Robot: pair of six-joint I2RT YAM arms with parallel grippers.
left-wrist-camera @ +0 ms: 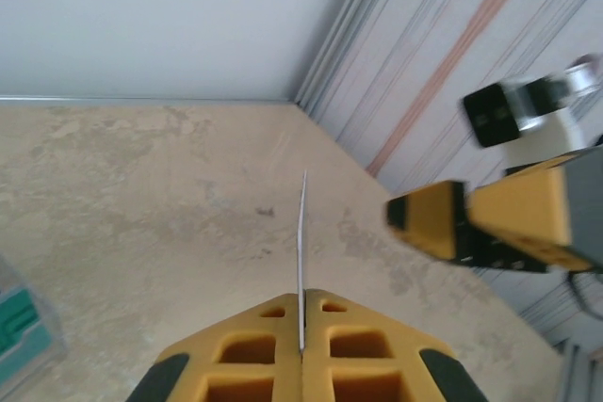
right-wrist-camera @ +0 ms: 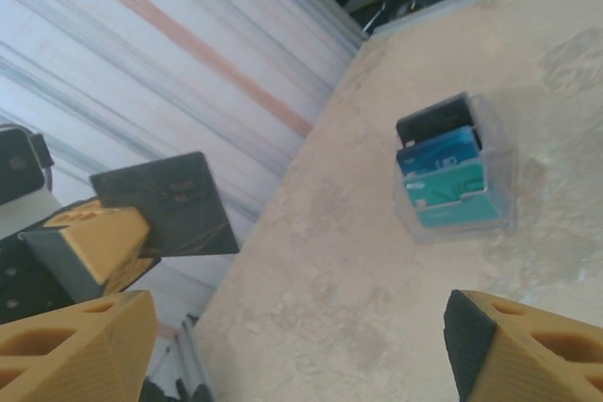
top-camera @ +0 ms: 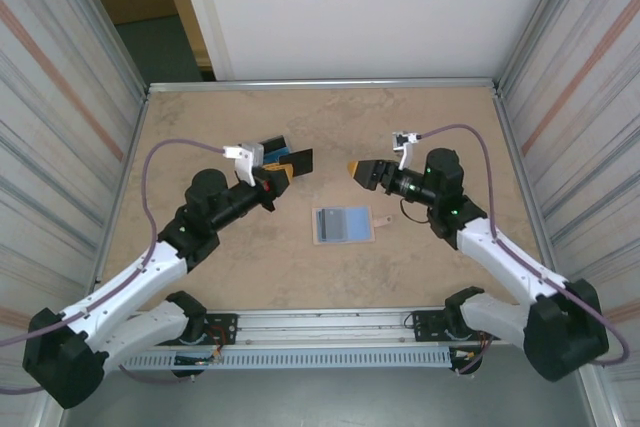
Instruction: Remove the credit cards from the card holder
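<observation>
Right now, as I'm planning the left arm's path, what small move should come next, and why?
Probably carry the thin dark rectangular card, on which the left gripper is shut, toward the right gripper. The right gripper stands open, apart from that card, and the stand holds blue and teal plastic cards.

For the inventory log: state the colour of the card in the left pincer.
The card is black, clearest in the right wrist view.
</observation>
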